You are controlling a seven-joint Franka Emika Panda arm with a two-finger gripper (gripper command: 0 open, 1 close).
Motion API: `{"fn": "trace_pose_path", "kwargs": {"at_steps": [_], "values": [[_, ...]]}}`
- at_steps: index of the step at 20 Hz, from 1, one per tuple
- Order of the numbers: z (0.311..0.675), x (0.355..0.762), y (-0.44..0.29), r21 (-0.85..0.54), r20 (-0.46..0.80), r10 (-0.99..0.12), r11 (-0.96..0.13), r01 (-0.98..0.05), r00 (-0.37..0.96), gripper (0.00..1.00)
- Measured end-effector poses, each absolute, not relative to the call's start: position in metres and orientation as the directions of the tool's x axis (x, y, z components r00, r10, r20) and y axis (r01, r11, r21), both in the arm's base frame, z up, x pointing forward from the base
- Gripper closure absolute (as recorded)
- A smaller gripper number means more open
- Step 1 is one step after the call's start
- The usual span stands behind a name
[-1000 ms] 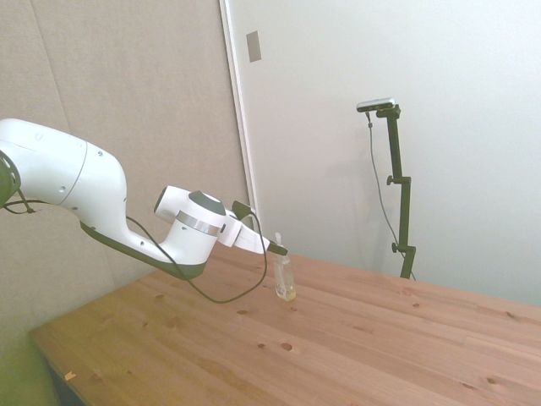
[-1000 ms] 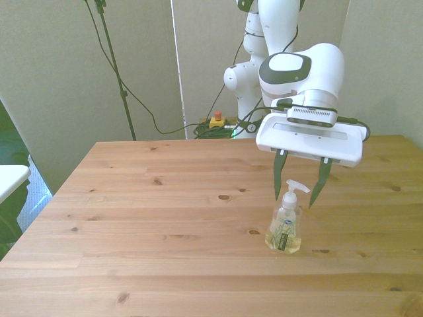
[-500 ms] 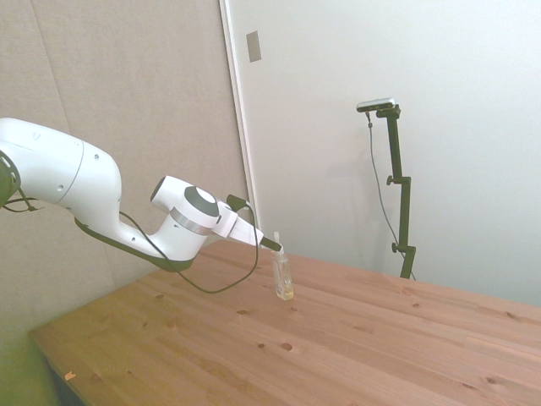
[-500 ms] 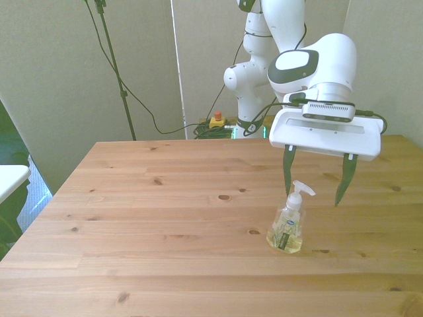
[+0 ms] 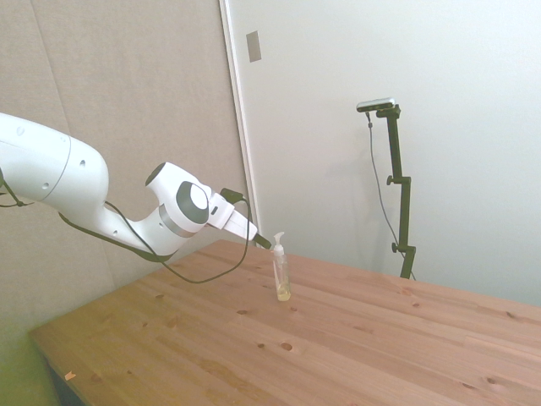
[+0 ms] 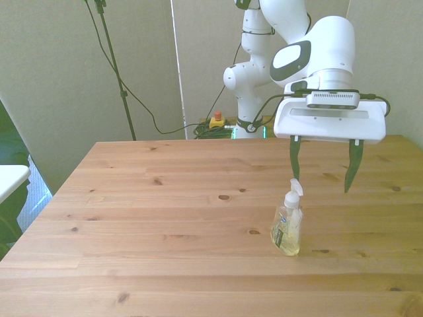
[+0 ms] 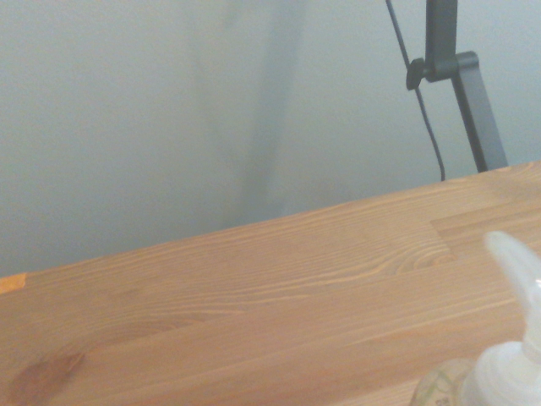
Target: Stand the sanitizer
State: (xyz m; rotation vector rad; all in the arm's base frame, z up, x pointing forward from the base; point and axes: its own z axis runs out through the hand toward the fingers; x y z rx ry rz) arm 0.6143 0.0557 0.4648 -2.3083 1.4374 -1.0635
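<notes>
Gripper (image 6: 324, 177) spread wide, holding nothing, hanging above the sanitizer (image 6: 287, 223) with the finger on the front view's left just behind the pump nozzle (image 6: 293, 188). Bottle apparently free and upright on its own base, on the wooden table (image 6: 158, 224), toward the front view's right. Probably touching the pump, though side view too coarse to confirm.

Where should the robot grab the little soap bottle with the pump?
Probably the small clear plastic pump bottle of yellowish liquid is best pinched across its flat body, below the white pump nozzle. It stands upright, so the open end effector can come from above or from the side.
</notes>
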Motion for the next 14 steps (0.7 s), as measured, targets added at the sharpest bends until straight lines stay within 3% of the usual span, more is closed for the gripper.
{"fn": "trace_pose_path", "kwargs": {"at_steps": [14], "values": [[0.482,0.590,0.038,-0.365,0.330,-0.776,-0.630,-0.686,0.537,0.00]]}}
